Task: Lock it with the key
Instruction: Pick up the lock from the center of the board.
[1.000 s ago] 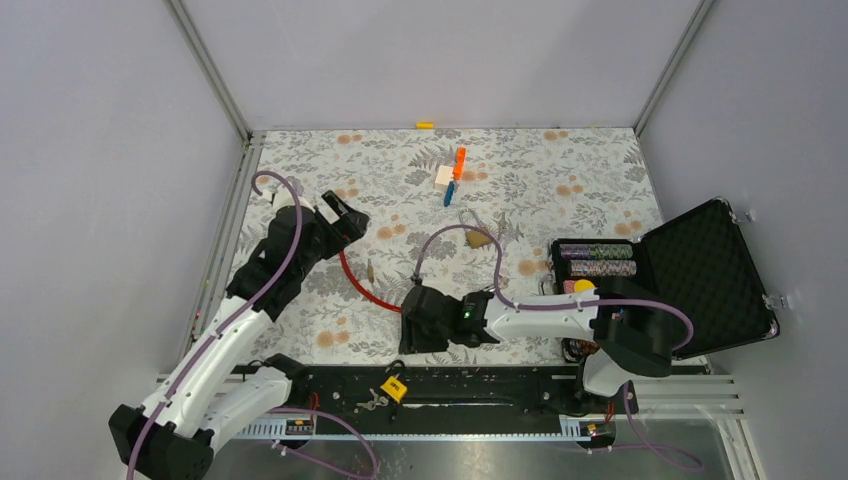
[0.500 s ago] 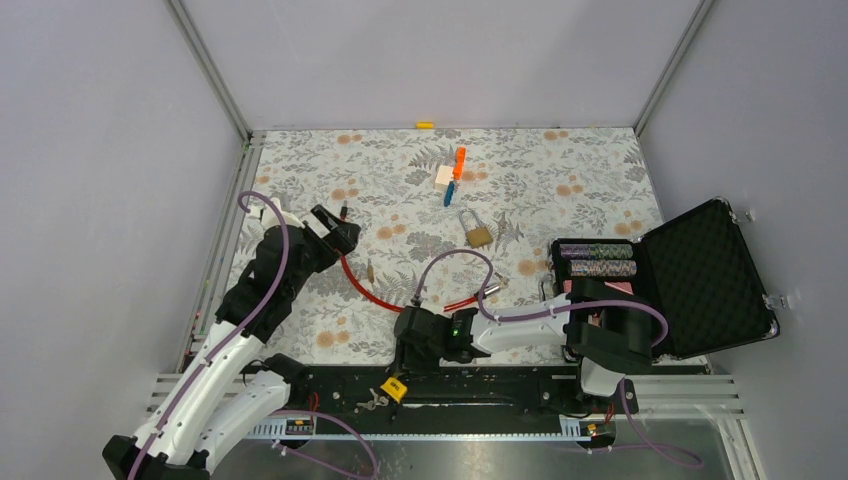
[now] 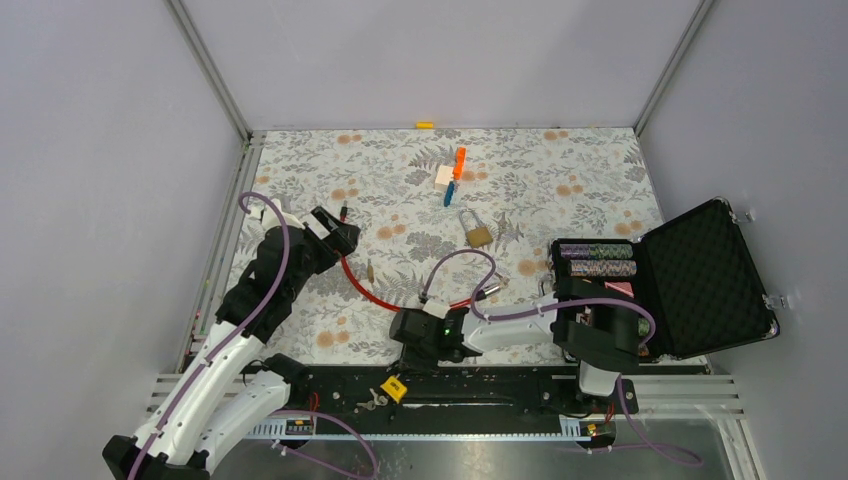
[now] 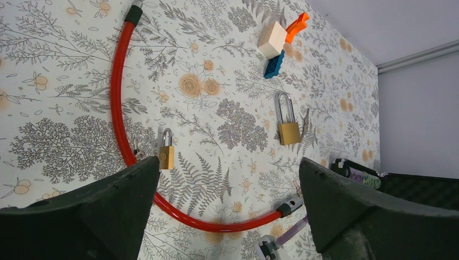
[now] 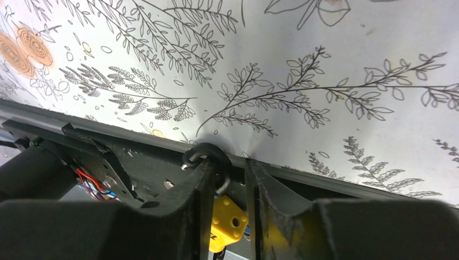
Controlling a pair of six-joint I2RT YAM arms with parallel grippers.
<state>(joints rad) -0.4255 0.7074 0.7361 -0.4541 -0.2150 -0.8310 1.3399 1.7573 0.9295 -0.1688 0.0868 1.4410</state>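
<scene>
Your yellow padlock [image 3: 394, 386] lies off the floral surface [image 3: 590, 170], down on the black rail [image 3: 500, 385] at the 6 o'clock edge. A bunch of keys [image 3: 371, 402] is just beside it toward 8 o'clock. On the surface, a red cable lock [image 4: 116, 108] curves across the middle, with a small brass padlock [image 4: 166, 153] just inside its bend. A larger brass padlock [image 4: 288, 127] lies apart toward 2 o'clock, and an open black case [image 3: 700, 280] stands at 3 o'clock.

The right gripper [image 3: 402, 360] hangs directly over the yellow padlock. In the right wrist view, its jaws are drawn to a narrow gap around the padlock's black shackle [image 5: 208, 154]. The right arm lies low, stretched from its base toward 9 o'clock. The left gripper [image 4: 227, 216] hovers above the red cable lock, jaws spread wide and holding nothing, and its arm reaches toward 1 o'clock.
</scene>
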